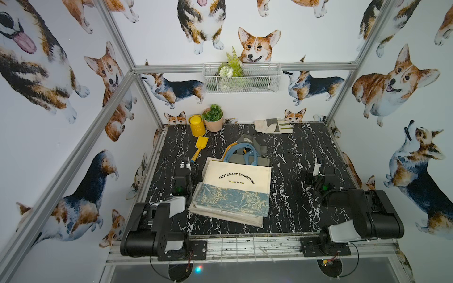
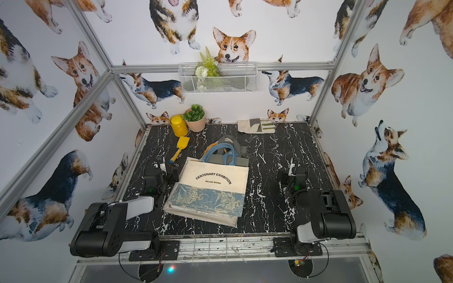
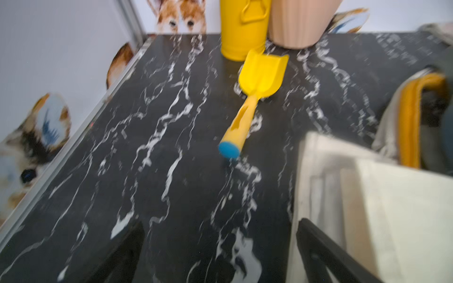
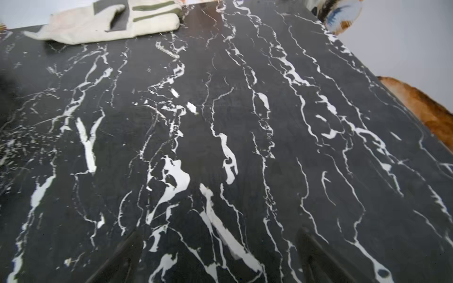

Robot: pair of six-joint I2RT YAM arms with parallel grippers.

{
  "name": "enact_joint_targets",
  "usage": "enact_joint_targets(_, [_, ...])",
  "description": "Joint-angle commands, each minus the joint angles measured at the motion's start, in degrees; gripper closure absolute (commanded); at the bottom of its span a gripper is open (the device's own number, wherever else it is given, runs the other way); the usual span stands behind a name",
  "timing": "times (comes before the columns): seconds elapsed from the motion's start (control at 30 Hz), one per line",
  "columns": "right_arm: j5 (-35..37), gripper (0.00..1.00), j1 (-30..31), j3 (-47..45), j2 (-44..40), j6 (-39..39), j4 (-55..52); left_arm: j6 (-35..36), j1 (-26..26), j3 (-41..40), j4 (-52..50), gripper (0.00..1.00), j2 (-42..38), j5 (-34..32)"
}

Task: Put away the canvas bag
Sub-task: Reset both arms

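My left gripper [image 1: 185, 167] and right gripper [image 1: 318, 168] stand open and empty either side of the folded canvas bag [image 1: 235, 188].

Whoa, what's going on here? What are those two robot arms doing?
The two arms are here to put away the canvas bag. It is the cream one with writing on it, and it lies flat on a pile of folded bags in the middle of the black table. The left gripper sits close beside the bag. The right gripper is farther off on the other side. Both are open and hold nothing.
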Motion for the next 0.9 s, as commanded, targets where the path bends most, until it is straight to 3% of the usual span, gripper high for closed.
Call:
enact_joint_targets(0.0, [-6.68, 0.0, -0.34, 0.75, 1.31, -2.79, 8.76, 3.12, 0.81, -0.19, 11.85, 0.0, 5.21, 6.16])
enact_joint_targets(0.07, [-6.97, 0.0, -0.47, 1.61, 0.14, -2.73, 4.88, 2.87, 0.72, 0.92, 14.0, 0.0, 8.24, 4.89])
enact_joint_targets(0.13, [-6.77, 0.0, -0.51, 1.47, 0.1, -2.74, 5.41, 1.63, 0.56, 3.61, 8.18, 0.0, 8.26, -0.03])
enact_joint_targets(0.33, [-6.22, 0.0, -0.63, 1.79, 0.31, -2.13, 5.19, 1.87, -0.49, 2.9, 9.7, 0.0, 8.12, -2.81])
enact_joint_targets(0.87, [-5.8, 0.0, -0.57, 1.55, 0.43, -2.03, 5.63, 2.39, -0.73, 3.96, 7.59, 0.0, 8.18, -0.48])
